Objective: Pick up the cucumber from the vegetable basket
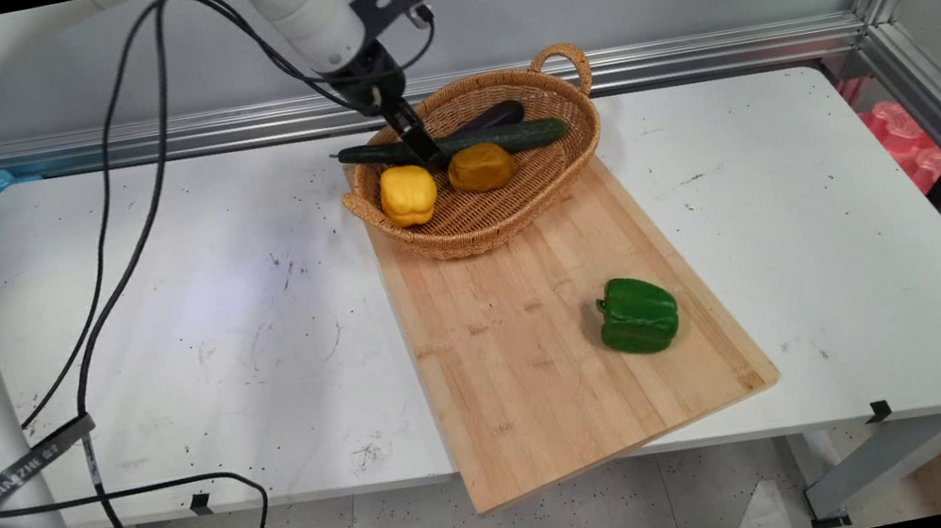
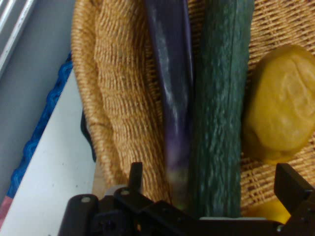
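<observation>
We see the gripper (image 1: 425,149) lowered into the upper left part of a woven basket (image 1: 556,176), near the top centre of the main view. In the hand view its two fingers (image 2: 294,184) stand apart, one on each side of a long dark green cucumber (image 2: 221,118) and the purple eggplant (image 2: 172,93) that lies against it — the jaws are spread and we cannot see either finger pressing on the vegetables. The cucumber lies across the far half of the basket in the main view, running left to right, its left end poking out over the rim. The eggplant sits just behind it, mostly hidden, only its dark end showing toward the upper middle of the basket.

Just in front of the cucumber two more things rest in the basket: a bright yellow pepper (image 1: 408,194) on the left and a duller mustard-coloured one (image 1: 480,167) to its right, which in the hand view fills the right edge beside the cucumber. The basket has a looped handle (image 1: 562,57) at its upper right end.

The basket stands on the far end of a wooden cutting board (image 1: 536,368), which runs diagonally toward the lower centre of the frame and overhangs the near edge of the white table (image 1: 812,245). A green bell pepper (image 1: 638,314) lies alone on the board's right side — well apart from the basket. Black cables (image 1: 131,235) hang from the arm across the left part of the frame.
</observation>
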Robot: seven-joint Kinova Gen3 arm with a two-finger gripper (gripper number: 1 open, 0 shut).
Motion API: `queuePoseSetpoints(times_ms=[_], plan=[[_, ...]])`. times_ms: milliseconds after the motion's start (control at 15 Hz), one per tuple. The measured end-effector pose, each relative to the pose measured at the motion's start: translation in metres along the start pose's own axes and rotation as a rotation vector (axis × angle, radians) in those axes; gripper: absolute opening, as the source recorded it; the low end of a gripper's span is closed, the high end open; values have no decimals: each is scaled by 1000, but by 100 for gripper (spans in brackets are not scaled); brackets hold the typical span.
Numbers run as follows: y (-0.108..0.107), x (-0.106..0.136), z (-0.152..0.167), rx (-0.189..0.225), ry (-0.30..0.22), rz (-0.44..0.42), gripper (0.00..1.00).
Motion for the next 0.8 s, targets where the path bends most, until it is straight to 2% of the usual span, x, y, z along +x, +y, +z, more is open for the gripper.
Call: queuePoseSetpoints(times_ms=[400, 467, 800], plan=[[0, 13, 30, -18, -21, 57, 100], [0, 13, 32, -21, -24, 67, 0], [2, 16, 35, -28, -29, 110, 0]])
